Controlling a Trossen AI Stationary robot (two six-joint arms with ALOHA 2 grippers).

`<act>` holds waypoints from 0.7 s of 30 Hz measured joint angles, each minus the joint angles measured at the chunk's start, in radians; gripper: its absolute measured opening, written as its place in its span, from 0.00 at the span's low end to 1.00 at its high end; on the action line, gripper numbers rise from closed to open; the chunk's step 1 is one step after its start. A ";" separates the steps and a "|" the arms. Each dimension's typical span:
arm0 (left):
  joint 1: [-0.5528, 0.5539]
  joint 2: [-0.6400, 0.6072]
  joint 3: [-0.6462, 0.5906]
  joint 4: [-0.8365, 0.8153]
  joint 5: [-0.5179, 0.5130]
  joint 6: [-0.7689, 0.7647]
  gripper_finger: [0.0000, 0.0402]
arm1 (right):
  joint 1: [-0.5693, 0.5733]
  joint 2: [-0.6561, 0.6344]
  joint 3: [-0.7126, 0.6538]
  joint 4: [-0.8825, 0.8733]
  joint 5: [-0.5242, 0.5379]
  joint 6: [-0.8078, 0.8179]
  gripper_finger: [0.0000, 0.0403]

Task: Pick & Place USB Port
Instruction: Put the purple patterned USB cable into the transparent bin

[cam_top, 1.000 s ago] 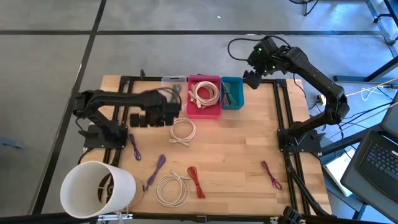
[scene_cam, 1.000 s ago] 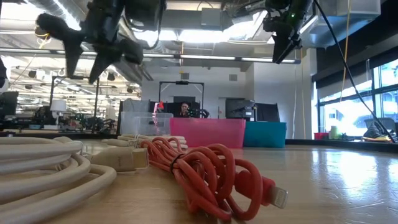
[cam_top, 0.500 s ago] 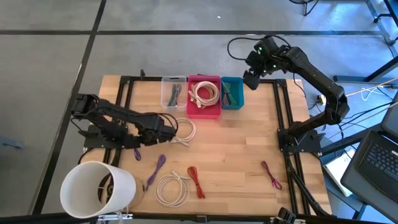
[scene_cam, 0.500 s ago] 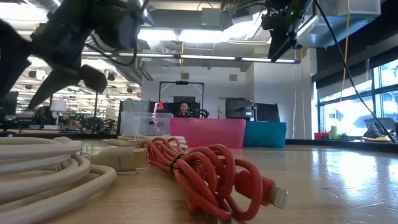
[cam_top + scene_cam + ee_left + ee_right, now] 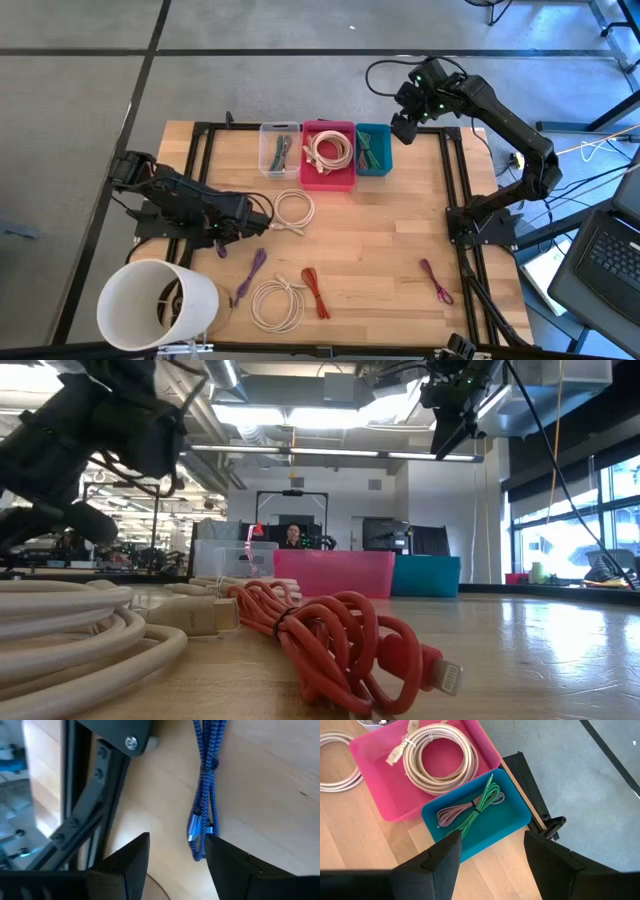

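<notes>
My left fingers [image 5: 175, 855] hang open just above the blue cable [image 5: 206, 785], which lies bundled on the worktop [image 5: 380, 240] near its left edge, beside the black frame [image 5: 95, 815] — its plug ends sit right between my fingertips in the wrist view. To do this pick well, I judge I should come straight down so the bundle's middle lands between the fingers, not the loose plug tips, and close only once both fingers touch the wood; a grab at the tips would likely let the loops slip or drag. The frame rail is close on one side, so I would keep clear of it. My left arm is folded low and stretched along the left side of the worktop, wrist tipped down. My right fingers [image 5: 490, 850] are also parted and empty, held high over the teal bin [image 5: 520, 812] at the back, next to the pink bin [image 5: 485, 747] — that arm waits, reaching up and inward.
</notes>
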 joint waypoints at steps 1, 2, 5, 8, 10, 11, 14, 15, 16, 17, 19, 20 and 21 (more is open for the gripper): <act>-0.002 -0.014 -0.009 0.007 -0.011 -0.012 0.45 | 0.000 0.000 0.000 0.000 0.000 0.000 0.55; -0.005 -0.028 -0.018 0.017 -0.028 -0.026 0.45 | 0.000 0.000 0.000 0.000 0.000 0.000 0.55; -0.006 -0.057 -0.057 0.063 -0.042 -0.061 0.45 | 0.000 0.000 0.000 0.006 0.000 0.000 0.55; -0.006 -0.063 -0.097 0.112 -0.045 -0.066 0.45 | 0.000 0.000 0.000 0.011 0.000 -0.006 0.55; -0.006 -0.063 -0.124 0.158 -0.057 -0.067 0.45 | 0.000 0.000 0.000 0.012 0.000 -0.020 0.55; -0.005 -0.063 -0.138 0.184 -0.067 -0.070 0.45 | 0.000 0.000 0.000 0.017 0.000 -0.022 0.55; -0.005 -0.067 -0.162 0.220 -0.075 -0.083 0.45 | 0.000 0.000 0.000 0.035 0.000 -0.023 0.55; -0.005 -0.067 -0.164 0.221 -0.077 -0.084 0.45 | 0.000 0.000 0.000 0.038 0.001 -0.023 0.55; -0.005 -0.066 -0.164 0.219 -0.078 -0.082 0.45 | 0.000 0.000 0.000 0.039 0.001 -0.023 0.55; -0.005 -0.066 -0.164 0.218 -0.080 -0.071 0.45 | 0.000 0.000 0.000 0.039 0.001 -0.023 0.55; -0.005 -0.066 -0.164 0.220 -0.085 -0.031 0.42 | 0.000 0.000 0.000 0.042 0.001 -0.023 0.55; -0.005 -0.065 -0.164 0.224 -0.087 -0.014 0.39 | 0.000 0.000 0.000 0.042 0.001 -0.023 0.55; -0.005 -0.065 -0.164 0.230 -0.090 0.003 0.35 | 0.000 0.000 0.000 0.042 0.001 -0.023 0.55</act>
